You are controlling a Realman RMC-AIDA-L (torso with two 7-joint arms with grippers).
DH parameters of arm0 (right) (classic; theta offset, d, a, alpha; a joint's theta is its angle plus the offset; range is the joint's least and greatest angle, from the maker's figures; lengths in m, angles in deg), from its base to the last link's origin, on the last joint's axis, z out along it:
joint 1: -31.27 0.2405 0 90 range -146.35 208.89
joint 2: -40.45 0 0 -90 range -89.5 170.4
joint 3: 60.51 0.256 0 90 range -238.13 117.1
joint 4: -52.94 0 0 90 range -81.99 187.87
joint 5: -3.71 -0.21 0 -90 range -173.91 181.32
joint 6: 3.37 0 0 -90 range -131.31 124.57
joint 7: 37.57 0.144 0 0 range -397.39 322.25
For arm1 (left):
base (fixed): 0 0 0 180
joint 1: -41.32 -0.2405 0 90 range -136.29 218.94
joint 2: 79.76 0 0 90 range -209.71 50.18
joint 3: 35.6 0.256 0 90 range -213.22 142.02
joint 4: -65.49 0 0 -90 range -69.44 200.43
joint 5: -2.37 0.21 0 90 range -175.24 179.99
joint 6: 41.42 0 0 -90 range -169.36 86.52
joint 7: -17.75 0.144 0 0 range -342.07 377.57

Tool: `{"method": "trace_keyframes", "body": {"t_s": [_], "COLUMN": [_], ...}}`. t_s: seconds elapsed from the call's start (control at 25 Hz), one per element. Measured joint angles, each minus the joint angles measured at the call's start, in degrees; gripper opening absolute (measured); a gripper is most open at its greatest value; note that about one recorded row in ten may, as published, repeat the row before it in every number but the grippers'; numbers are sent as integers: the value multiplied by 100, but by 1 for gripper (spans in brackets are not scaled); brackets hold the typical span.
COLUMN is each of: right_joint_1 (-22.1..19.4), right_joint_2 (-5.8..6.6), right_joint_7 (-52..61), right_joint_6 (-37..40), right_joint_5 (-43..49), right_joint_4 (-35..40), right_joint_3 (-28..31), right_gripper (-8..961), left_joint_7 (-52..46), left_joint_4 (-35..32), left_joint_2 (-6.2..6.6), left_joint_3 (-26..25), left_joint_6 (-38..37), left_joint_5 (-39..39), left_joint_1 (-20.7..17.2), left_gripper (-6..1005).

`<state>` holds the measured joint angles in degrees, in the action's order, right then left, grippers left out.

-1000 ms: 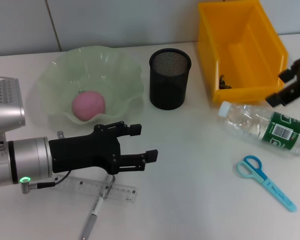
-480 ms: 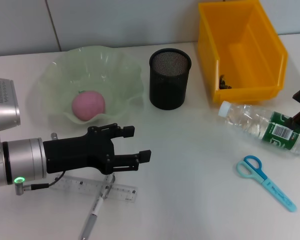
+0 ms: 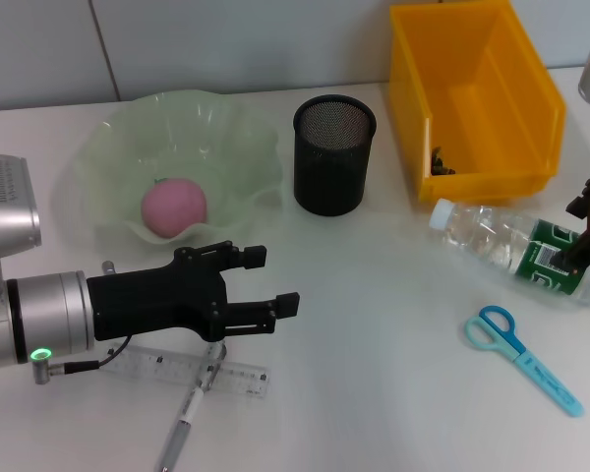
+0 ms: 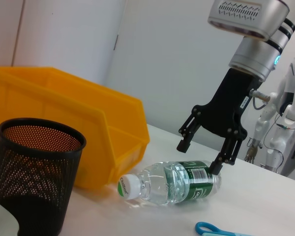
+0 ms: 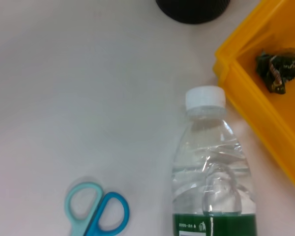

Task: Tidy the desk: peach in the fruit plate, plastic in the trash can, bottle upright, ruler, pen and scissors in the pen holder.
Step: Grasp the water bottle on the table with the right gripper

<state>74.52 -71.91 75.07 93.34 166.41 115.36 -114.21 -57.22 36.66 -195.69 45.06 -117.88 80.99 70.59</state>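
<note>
The pink peach [image 3: 174, 205] lies in the pale green fruit plate [image 3: 118, 138]. A clear bottle [image 3: 516, 251] with a green label lies on its side; it also shows as the bottle [image 4: 169, 183] and the bottle [image 5: 211, 182]. My right gripper [image 3: 577, 236] is open, its fingers [image 4: 183, 142] hanging just above the bottle's base end. Blue scissors [image 3: 521, 359] lie in front of the bottle. My left gripper [image 3: 265, 283] is open, hovering over the clear ruler [image 3: 192, 369] and the pen [image 3: 182, 423]. The black mesh pen holder [image 3: 334, 152] stands mid-table. Crumpled plastic [image 3: 441, 162] sits in the yellow bin [image 3: 531, 118].
The yellow bin [image 4: 64, 113] stands just behind the bottle's cap, with the pen holder [image 4: 34, 172] to its left. The scissors [image 5: 96, 216] lie close to the bottle. A wall runs along the table's back edge.
My right gripper came down from beside the yellow bin to the bottle's label end. My left arm drew back slightly to the left, still open.
</note>
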Motion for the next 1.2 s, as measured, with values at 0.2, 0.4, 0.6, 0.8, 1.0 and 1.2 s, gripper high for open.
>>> {"method": "trace_keyframes", "body": {"t_s": [0.2,0.4,0.6,0.8,1.0,1.2], "right_joint_1": [42,58,60,71,87,128], "right_joint_2": [-13,-46,-64,-74,-81,-87], "right_joint_7": [-2,-5,-6,-6,-6,-6], "right_joint_6": [-272,-595,-791,-977,-1099,-1221], "right_joint_5": [18,22,25,43,54,92], "right_joint_4": [-288,-580,-723,-909,-1041,-1221], "right_joint_3": [-129,-224,-285,-328,-355,-360], "right_gripper": [827,826,825,824,823,823], "left_joint_7": [0,0,0,0,0,0], "left_joint_4": [0,0,0,0,0,0], "left_joint_2": [-16,-24,-29,-35,-35,-35], "left_joint_3": [-9,-9,-8,-6,-9,-14], "left_joint_6": [0,-7,-24,-34,-36,-36], "left_joint_5": [-2,-4,-4,-4,-4,-4], "left_joint_1": [0,-1,0,0,0,0], "left_gripper": [842,842,842,842,842,842]}}
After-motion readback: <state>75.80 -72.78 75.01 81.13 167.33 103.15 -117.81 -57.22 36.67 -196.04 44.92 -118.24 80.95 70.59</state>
